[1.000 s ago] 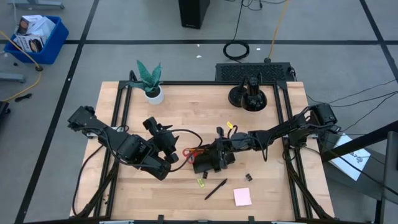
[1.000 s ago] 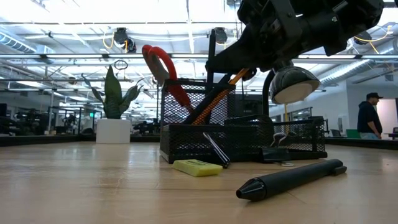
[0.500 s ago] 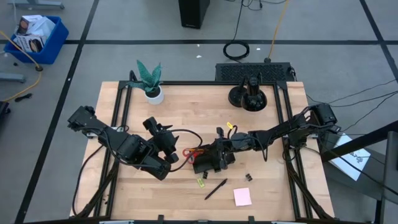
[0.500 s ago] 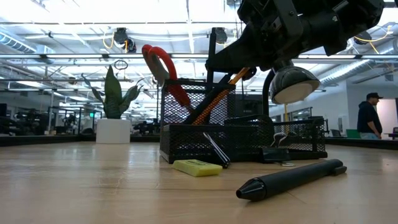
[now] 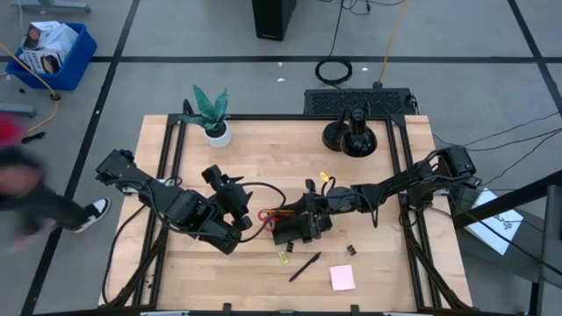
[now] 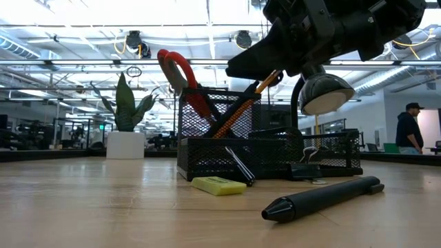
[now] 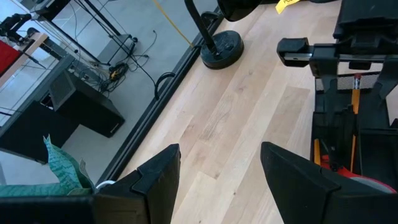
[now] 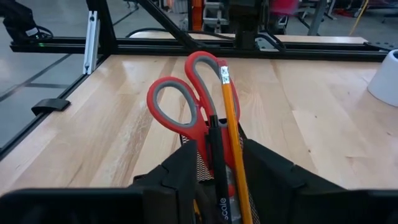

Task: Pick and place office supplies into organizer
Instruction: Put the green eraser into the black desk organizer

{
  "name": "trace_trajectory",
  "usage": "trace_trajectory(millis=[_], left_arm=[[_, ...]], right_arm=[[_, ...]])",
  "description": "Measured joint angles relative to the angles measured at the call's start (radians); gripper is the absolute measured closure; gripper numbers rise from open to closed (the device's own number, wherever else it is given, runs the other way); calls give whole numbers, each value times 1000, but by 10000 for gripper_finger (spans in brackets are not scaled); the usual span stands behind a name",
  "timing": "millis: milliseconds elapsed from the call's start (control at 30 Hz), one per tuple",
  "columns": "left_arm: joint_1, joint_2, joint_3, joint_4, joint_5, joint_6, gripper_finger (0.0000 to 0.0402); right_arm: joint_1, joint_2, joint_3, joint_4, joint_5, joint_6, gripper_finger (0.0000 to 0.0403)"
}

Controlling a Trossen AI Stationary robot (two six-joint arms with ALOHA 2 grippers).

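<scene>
The black mesh organizer (image 5: 294, 230) stands mid-table. Red-handled scissors (image 8: 186, 99) stick out of its tall cup (image 6: 219, 114), handles up, beside an orange pencil (image 8: 230, 118) and a black pen (image 8: 216, 155) leaning in the same cup. My right gripper (image 8: 217, 152) hovers open just over the cup (image 6: 251, 63), its fingers on either side of the pen and pencil without touching them. My left gripper (image 7: 221, 152) waits open left of the organizer (image 5: 230, 189). Another black pen (image 5: 305, 266), a yellow-green piece (image 5: 284, 257), black clips (image 5: 350, 251) and a pink pad (image 5: 342, 277) lie on the table.
A green plant in a white pot (image 5: 211, 114) stands at the far left, a round black stand (image 5: 351, 136) at the far right. A person (image 5: 35, 197) passes on the floor left of the table. Bare wood lies between the organizer and the far edge.
My right gripper has opened and let go of the black pen. The pen's upper end, which stood upright above the fingers, has sunk down into the organizer's tall cup. A person has come into view on the floor at the left.
</scene>
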State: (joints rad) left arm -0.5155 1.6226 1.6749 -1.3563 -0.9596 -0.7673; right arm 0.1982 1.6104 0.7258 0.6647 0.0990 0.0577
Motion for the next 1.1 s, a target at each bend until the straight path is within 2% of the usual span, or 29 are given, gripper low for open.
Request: trace_trajectory(millis=[200,333,600,900,1100], left_arm=[[0,0,0,-4,0,9,172],[0,0,0,-10,24,-2,172],[-18,0,0,-8,149,-61,172],[-103,0,0,13,194,-201,172],[-180,17,-7,123,212,-217,172]], right_arm=[[0,-1,0,57,0,-32,267],[0,-47,0,58,5,-77,272],[0,-229,0,-176,8,-119,275],[1,-454,0,-394,5,-123,277],[1,-579,0,-453,5,-123,278]])
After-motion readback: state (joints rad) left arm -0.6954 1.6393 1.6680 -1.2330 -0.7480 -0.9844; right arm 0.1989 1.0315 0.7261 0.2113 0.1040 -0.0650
